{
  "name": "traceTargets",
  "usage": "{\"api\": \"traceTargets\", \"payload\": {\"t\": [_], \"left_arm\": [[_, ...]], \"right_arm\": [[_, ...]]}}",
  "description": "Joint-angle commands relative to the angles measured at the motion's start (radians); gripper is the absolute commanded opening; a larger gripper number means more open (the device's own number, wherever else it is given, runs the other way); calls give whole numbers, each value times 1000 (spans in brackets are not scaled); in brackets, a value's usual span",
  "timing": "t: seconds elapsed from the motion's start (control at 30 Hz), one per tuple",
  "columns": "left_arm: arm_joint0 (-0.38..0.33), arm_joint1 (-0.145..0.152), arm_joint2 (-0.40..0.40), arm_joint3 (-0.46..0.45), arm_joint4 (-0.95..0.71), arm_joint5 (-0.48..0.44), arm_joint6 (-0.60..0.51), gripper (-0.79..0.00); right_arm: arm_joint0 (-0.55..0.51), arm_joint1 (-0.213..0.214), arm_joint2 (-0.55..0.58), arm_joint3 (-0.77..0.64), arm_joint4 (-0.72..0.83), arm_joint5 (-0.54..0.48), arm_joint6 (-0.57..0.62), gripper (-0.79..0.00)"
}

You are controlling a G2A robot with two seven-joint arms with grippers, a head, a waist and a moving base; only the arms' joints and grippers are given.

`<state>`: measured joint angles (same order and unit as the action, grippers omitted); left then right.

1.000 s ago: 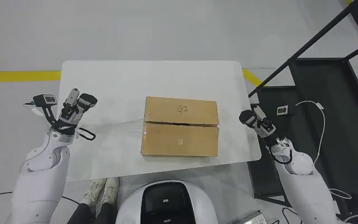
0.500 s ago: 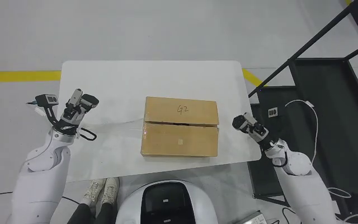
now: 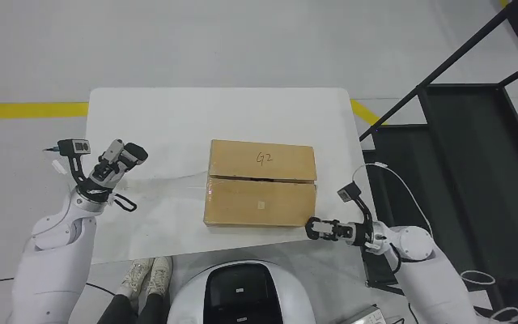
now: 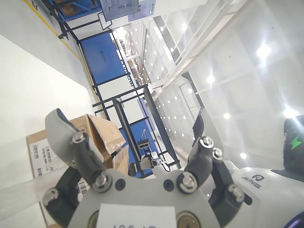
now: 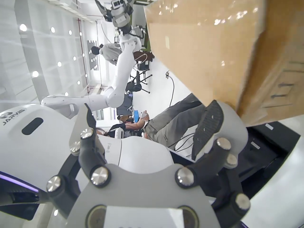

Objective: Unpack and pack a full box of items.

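A brown cardboard box point(image 3: 261, 184) stands in the middle of the white table point(image 3: 162, 113), its top flaps folded down with a seam across the middle. My left gripper point(image 3: 129, 152) hovers open over the table's left side, well apart from the box point(image 4: 47, 148); nothing sits between its fingers point(image 4: 59, 129). My right gripper point(image 3: 312, 229) is at the box's front right corner, low by the table's front edge. In the right wrist view it point(image 5: 149, 119) is open and empty, one ribbed pad point(image 5: 209, 122) close under a corner of the box point(image 5: 201, 48).
A black metal rack point(image 3: 453, 121) stands just off the table's right edge, with a white cable point(image 3: 396, 182) trailing near my right arm. Bare tabletop lies behind and to the left of the box.
My right arm swung from the table's right edge down and inward to the box's front right corner. My left gripper drifted slightly right toward the box.
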<state>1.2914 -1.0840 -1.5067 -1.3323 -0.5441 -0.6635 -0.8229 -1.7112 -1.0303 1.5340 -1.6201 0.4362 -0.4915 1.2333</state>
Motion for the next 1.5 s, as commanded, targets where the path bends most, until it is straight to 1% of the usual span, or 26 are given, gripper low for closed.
{"api": "traceTargets", "payload": {"t": [0.0,0.23,0.33,0.53,0.73,1.0,1.2,1.3,1.47], "left_arm": [[4,-1,3,-2,1,-1,-1,0],[13,-2,6,-4,14,-8,14,0],[16,-2,6,-4,18,-8,18,0],[21,-2,-2,-8,25,-11,32,0],[27,-1,-7,-12,33,-10,39,0],[34,-1,-16,-13,35,-7,53,0],[31,-1,-21,-1,43,3,61,0],[30,-1,-20,0,44,3,65,0],[31,-1,-29,2,44,1,74,0]], "right_arm": [[-5,0,-15,-7,-6,3,12,0],[-25,0,-79,-23,-67,10,-6,0],[-17,-5,-116,-8,-131,14,-83,0],[21,-15,-148,48,-113,11,-213,0],[67,-22,-174,66,-99,7,-279,0],[134,-34,-231,81,-113,37,-347,0],[139,-41,-277,76,-117,55,-362,0],[136,-45,-314,58,-147,65,-371,0],[133,-58,-376,21,-208,53,-463,0]]}}
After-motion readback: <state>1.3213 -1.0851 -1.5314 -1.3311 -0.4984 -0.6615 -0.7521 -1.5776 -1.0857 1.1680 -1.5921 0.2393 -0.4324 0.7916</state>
